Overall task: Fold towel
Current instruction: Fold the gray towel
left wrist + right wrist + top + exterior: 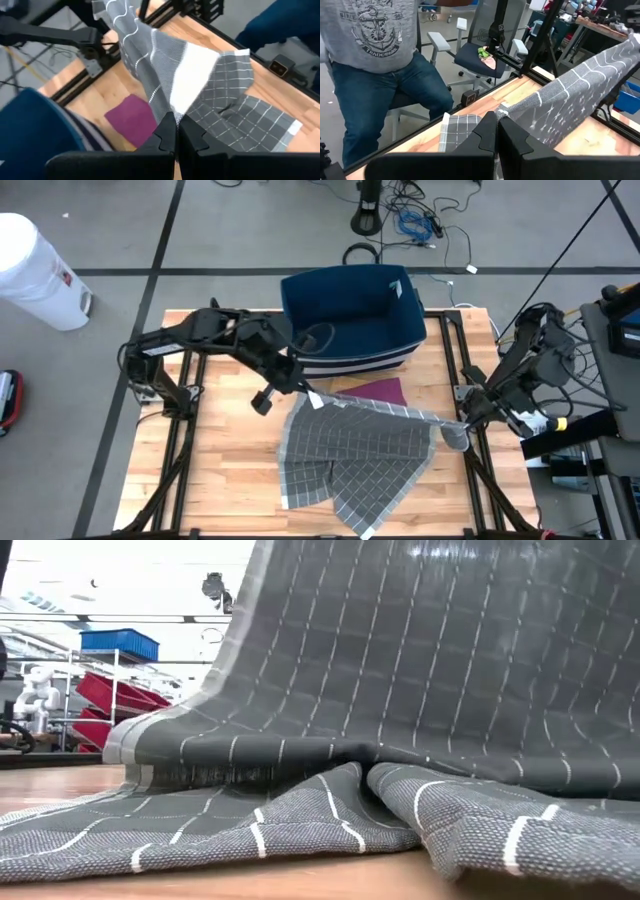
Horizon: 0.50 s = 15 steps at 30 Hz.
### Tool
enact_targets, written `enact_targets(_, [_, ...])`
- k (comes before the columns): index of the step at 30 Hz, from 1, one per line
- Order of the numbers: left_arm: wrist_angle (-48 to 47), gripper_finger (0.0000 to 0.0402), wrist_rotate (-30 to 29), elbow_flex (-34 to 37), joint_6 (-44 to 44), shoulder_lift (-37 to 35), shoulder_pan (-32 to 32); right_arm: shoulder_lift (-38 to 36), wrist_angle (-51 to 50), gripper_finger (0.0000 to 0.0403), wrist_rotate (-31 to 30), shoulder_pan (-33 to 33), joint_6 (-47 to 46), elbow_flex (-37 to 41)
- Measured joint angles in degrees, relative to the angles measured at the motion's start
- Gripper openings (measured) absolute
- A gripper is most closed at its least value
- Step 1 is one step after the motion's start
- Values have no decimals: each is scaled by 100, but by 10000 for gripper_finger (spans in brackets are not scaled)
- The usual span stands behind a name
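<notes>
Holding the towel [370, 445] by two corners and lifting one edge above the worktop [220, 480], with the rest lying on the wood near the middle and front. Left end effector [312, 394] pinching one corner, fingers closed on the cloth, just in front of the blue basket [350, 315]. Right end effector [458, 423] gripping the opposite corner near the right edge of the worktop, fingers also closed on the cloth. Stretching the raised edge between both arms, so that the cloth is hanging down in a slope toward the front, as seen in the low view where the towel [400, 690] is rising steeply and bunching at the bottom. Lying partly doubled already at the front left, with one flap over another, but not neatly. Judging the fold as only beginning: corners taken and lifted, no clean fold made yet. Remaining, probably: carrying the raised edge over to meet the opposite edge, laying it flat, releasing, and smoothing. Lying beside the basket, a purple cloth [382, 391], partly under the towel. Sitting beyond the worktop, a person [380, 65] in jeans, apart from the arms.
</notes>
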<state>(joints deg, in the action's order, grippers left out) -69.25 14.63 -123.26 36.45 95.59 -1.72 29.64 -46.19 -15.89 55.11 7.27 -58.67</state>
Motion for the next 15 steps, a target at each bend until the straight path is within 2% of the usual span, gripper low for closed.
enact_targets(15, [1279,0,1237,1722,544,-9,439,-509,894,0,-48,2,86,1188])
